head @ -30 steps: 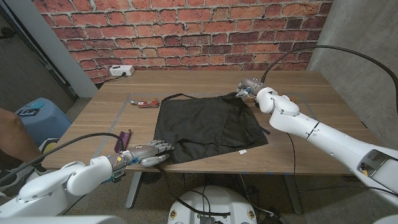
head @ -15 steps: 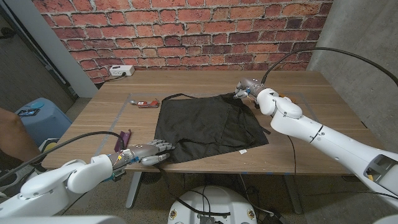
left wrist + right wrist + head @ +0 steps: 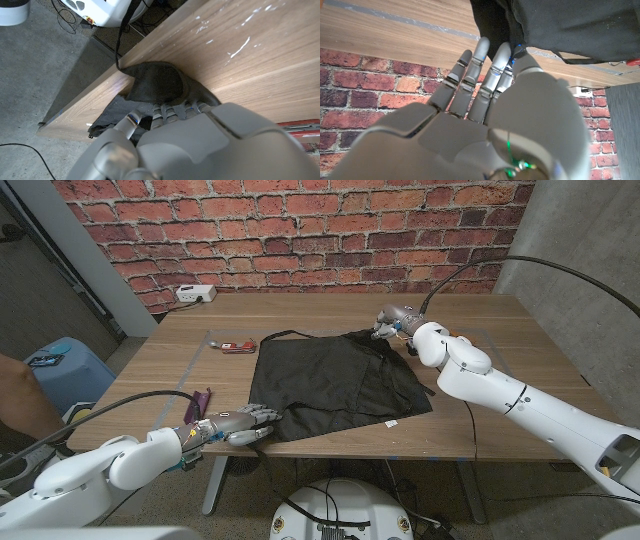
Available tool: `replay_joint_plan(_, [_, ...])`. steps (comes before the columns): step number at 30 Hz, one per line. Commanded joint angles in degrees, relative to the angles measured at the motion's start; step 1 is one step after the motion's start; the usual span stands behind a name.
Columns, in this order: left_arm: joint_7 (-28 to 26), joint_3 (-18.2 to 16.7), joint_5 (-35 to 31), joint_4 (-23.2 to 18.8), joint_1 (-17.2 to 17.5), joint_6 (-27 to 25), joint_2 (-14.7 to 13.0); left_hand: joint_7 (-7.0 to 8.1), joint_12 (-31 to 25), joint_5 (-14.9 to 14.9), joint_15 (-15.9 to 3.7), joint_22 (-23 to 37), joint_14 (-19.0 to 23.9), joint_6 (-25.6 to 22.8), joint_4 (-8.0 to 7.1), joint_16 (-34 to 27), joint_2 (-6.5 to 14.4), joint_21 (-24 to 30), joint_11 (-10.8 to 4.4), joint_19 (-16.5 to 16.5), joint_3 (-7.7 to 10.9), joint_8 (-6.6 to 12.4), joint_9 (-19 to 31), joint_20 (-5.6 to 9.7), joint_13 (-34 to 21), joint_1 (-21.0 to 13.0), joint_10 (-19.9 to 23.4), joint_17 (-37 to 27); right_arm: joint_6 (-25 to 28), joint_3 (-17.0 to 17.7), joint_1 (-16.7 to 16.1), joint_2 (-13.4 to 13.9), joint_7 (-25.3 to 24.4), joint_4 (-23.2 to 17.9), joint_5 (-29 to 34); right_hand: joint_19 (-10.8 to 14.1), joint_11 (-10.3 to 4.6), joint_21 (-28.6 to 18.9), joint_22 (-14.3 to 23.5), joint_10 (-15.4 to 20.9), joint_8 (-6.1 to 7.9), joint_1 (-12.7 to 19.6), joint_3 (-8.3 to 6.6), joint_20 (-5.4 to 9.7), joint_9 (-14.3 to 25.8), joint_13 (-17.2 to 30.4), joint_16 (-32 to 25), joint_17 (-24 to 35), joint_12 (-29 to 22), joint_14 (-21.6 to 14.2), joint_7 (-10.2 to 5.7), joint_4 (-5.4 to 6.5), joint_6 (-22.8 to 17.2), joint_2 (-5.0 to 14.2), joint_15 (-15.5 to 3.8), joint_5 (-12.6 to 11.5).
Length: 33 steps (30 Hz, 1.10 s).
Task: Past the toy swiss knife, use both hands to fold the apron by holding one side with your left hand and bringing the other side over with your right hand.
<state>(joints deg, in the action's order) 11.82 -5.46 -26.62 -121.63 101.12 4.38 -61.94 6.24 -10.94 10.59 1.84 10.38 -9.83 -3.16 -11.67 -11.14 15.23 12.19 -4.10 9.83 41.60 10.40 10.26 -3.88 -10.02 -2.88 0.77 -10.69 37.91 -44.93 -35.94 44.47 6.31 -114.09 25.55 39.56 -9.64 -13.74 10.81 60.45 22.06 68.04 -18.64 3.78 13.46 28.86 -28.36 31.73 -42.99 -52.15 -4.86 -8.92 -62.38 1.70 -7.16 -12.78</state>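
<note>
Where the left hand [image 3: 232, 427] meets the apron [image 3: 335, 383] at its near left corner, the head view shows the hand open; the left wrist view shows the fingers [image 3: 162, 111] straight at a bunched bit of the black cloth [image 3: 157, 82] at the table's [image 3: 260, 60] front edge, resting there and gripping nothing. Right hand [image 3: 392, 321] sits at the apron's far right corner; in the right wrist view its fingers [image 3: 485, 75] reach nearly straight and close together to the cloth edge [image 3: 560, 25], fingertips touching or hidden under it, and the hand holds the cloth. Apron lies spread mostly flat at mid-table, black, with a strap looping along the far edge and a small white tag [image 3: 390, 422] near the front right. Toy swiss knife [image 3: 238, 346], red, lies just beyond the apron's far left corner, apart from it. A purple object [image 3: 203, 398] lies near the front left edge, partly behind the left arm's cable. White power strip [image 3: 196, 293] at the far left by the brick wall [image 3: 300, 230]. Blue bin [image 3: 62, 370] stands on the floor left of the table; its contents cannot be made out. A person's arm [image 3: 25, 400], cut off by the frame, shows at far left
</note>
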Motion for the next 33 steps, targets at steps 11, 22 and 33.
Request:
replay_joint_plan(11, [-0.6,0.7,0.7,0.7,-0.4,0.6,-0.9,0.23,-0.3,0.4,0.3,0.0,-1.4,-0.1,-0.02,-0.1,-3.3,0.1,-0.12,10.4,0.73,0.11,0.1,0.2,-0.2,2.8,-0.4,0.0,1.4,1.8,-1.8,1.9,0.9,-8.5,0.2,0.4,0.67,-0.6,0.1,0.0,0.11,1.4,0.71,2.77,0.2,0.6,0.5,1.0,-0.1,-0.9,0.33,-0.04,0.0,0.26,-6.61,-0.2])
replay_joint_plan(22, [-0.9,1.2,1.2,1.6,-1.0,1.2,-1.5,0.22,-0.3,0.4,0.28,0.0,-1.4,-0.1,0.05,-0.1,-3.3,0.1,-0.12,10.3,0.95,0.1,0.1,0.24,-0.2,2.7,-0.4,0.1,2.1,1.8,-1.5,1.9,2.0,-10.7,0.5,0.3,0.83,-0.7,0.1,-0.1,0.09,2.0,1.2,2.61,0.3,0.7,0.9,1.6,0.0,-1.1,0.64,-0.02,0.1,0.49,-6.6,0.0])
replay_joint_plan(33, [-1.2,1.6,1.5,2.1,-1.5,1.7,-2.1,0.26,-0.3,0.5,0.36,0.0,-1.4,0.0,0.11,0.0,-3.3,0.1,-0.2,10.3,1.22,0.09,0.1,0.26,-0.2,2.6,-0.5,0.1,2.0,2.8,-2.3,2.6,2.2,-13.6,0.3,0.1,1.0,-0.8,0.1,-0.2,0.08,2.4,1.76,2.56,0.4,1.0,1.3,2.2,0.0,-1.4,0.74,0.06,0.1,0.73,-6.61,0.1])
